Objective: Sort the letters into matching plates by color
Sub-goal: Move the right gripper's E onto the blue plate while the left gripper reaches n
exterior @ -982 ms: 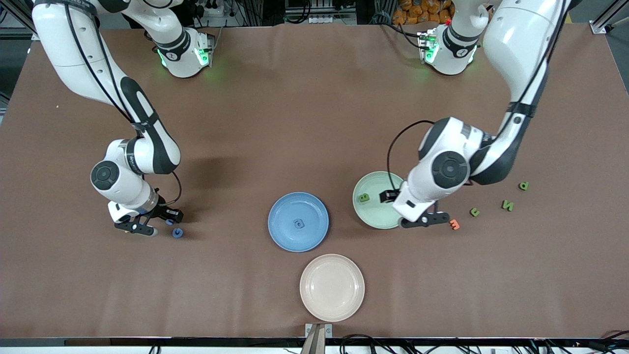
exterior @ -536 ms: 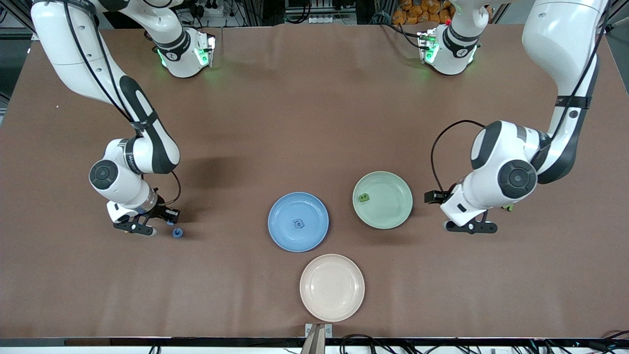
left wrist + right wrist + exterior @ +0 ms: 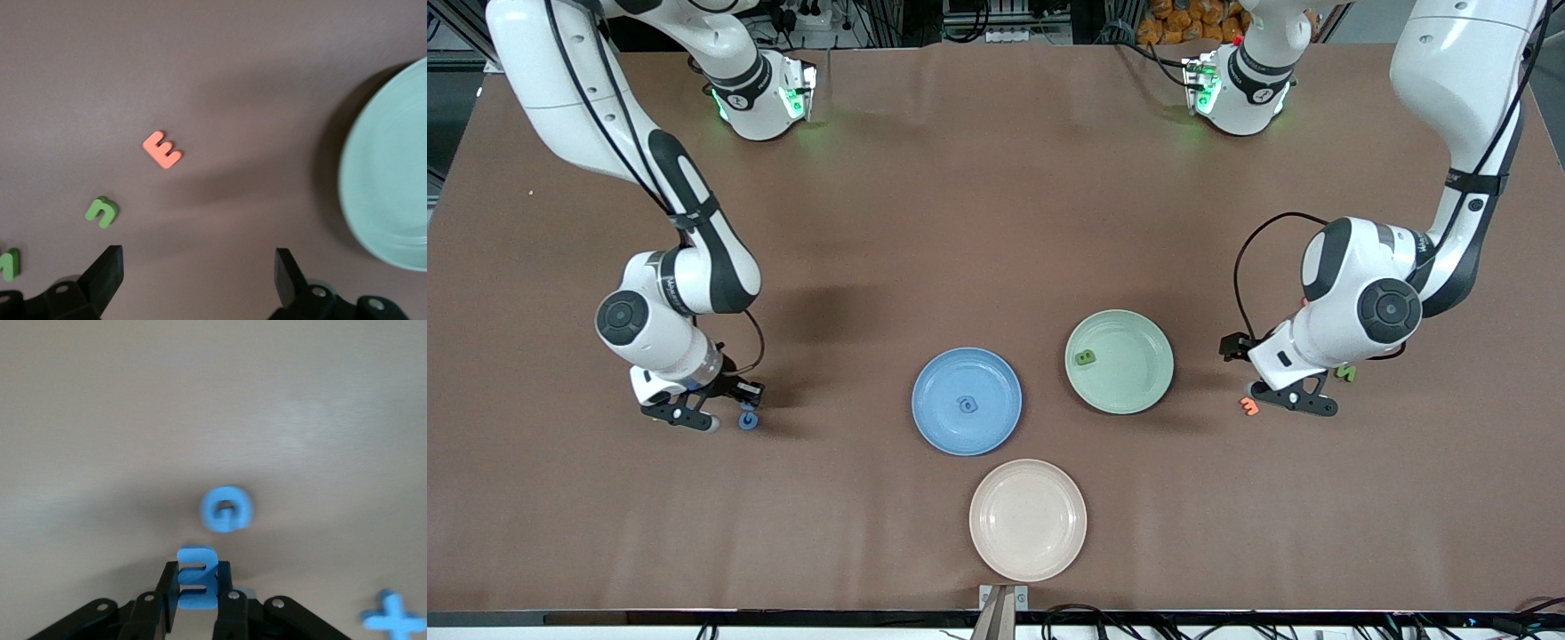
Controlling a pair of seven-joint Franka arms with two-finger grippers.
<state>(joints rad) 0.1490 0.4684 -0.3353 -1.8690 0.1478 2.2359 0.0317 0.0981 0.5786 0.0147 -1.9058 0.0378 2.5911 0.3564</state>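
Right wrist view, right gripper (image 3: 197,600) fingers clamping blue letter (image 3: 197,585), left gripper (image 3: 197,280) fingers wide over table.

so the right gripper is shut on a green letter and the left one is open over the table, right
Not quite: the letter in the right gripper is a blue letter, not green, as the right wrist view shows. The rest holds: the left gripper is open over the table.

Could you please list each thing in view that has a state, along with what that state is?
Right gripper: shut on a blue letter.
Left gripper: open, empty, over the table near an orange letter.
Blue plate: holds one blue letter.
Green plate: holds one green letter.
Cream plate: empty.
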